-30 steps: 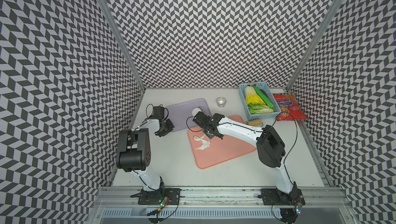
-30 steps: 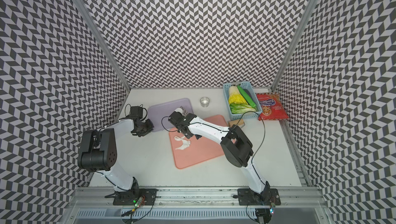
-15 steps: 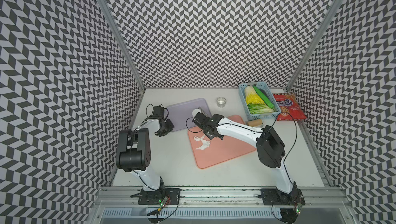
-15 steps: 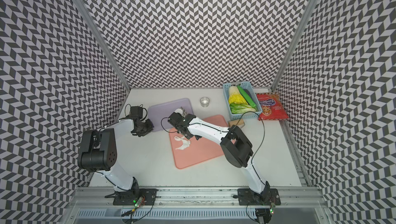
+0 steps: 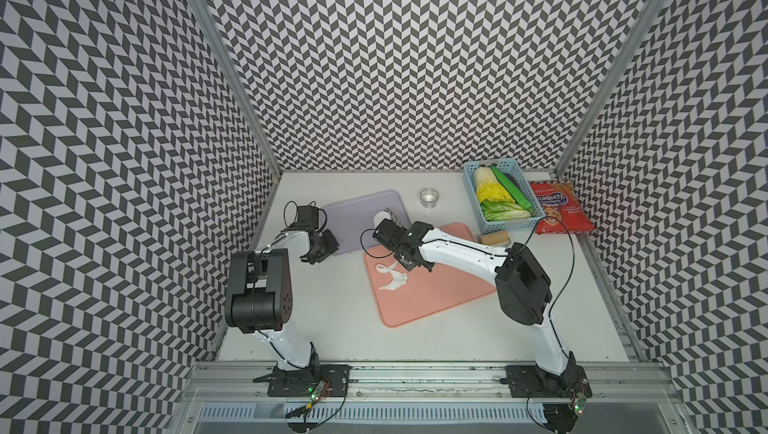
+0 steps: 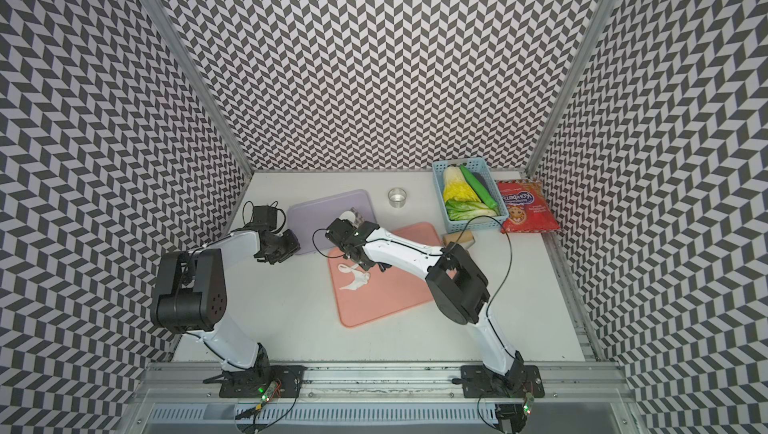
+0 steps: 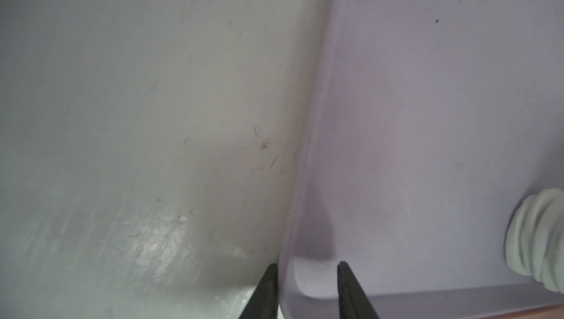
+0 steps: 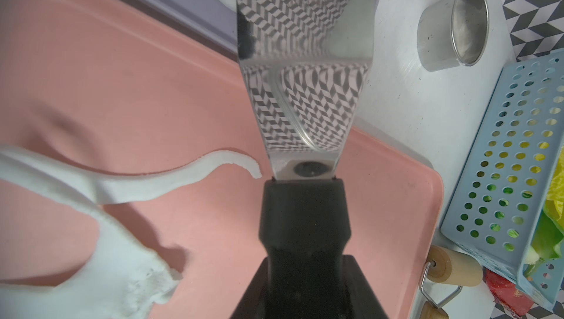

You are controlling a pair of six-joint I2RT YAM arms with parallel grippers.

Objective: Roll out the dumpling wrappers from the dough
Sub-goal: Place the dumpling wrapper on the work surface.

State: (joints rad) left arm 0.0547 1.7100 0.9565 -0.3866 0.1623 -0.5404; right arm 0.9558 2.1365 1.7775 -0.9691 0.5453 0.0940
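Chevron-patterned walls are closing in a white worktop (image 5: 332, 319) on three sides, where two robot arms are reaching over a pink mat (image 5: 436, 294) and a lilac tray (image 5: 357, 216). The right hand (image 5: 401, 233) is gripping the black handle of a steel spatula (image 8: 305, 57), its mirror blade pointing toward 11 o'clock across the tray's edge. The dough (image 5: 392, 280), in ragged white strips, is lying on the mat at the hand's 7 o'clock, near it but not touching. The dumpling wrappers (image 5: 380, 218), a small stack of round white discs, are sitting on the tray at the hand's 11 o'clock, just beside the blade; whether steel is touching them cannot be told. The left hand (image 7: 308, 290) is standing at the tray's 7 o'clock corner, its fingers (image 7: 267, 299) parted with the rim between them, the stack lying at its 2 o'clock, apart. A ring cutter (image 5: 429, 198), a blue basket (image 5: 511, 225) of greens, a rolling pin (image 5: 493, 238) and a red snack packet (image 5: 561, 211) are lining the back, 12 to 2 o'clock.
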